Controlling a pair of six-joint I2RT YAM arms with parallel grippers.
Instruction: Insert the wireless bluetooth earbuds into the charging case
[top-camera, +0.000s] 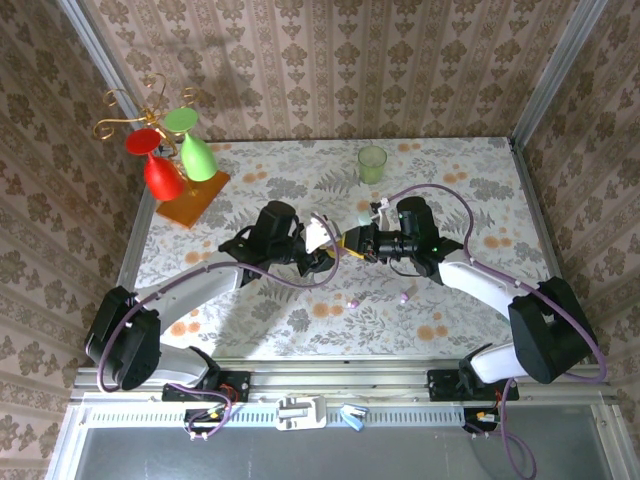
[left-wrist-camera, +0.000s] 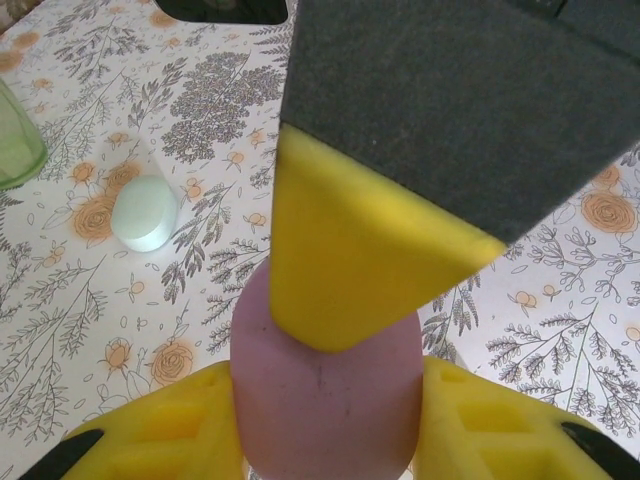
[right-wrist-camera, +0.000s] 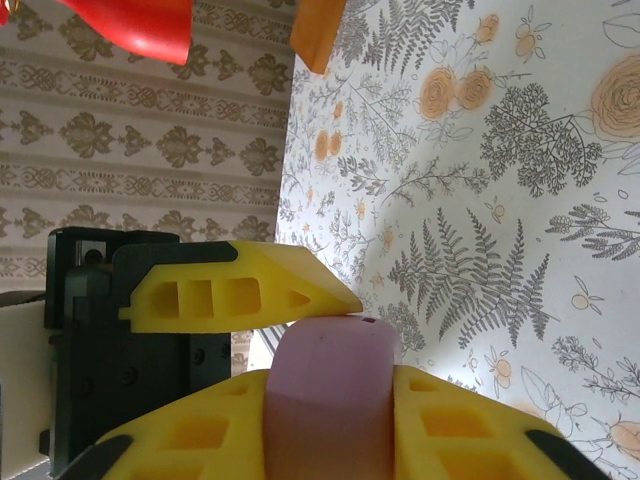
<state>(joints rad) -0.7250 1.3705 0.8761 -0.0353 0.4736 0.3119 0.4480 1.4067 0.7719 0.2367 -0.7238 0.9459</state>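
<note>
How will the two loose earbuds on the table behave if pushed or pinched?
The earbuds look tiny and rounded, so a nudge would probably roll them across the flat table. Being so small, they are likely very light and might pop out of a pinch.

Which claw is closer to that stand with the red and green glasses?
The left. Both claws grip the pink case mid-table, the left claw on the side toward the stand at the far left corner, the right claw just beyond it.

Brown damask-patterned walls (top-camera: 330, 60) enclose a table (top-camera: 480, 190) covered in a floral print, with an aluminium rail (top-camera: 400, 385) along its near edge.
</note>
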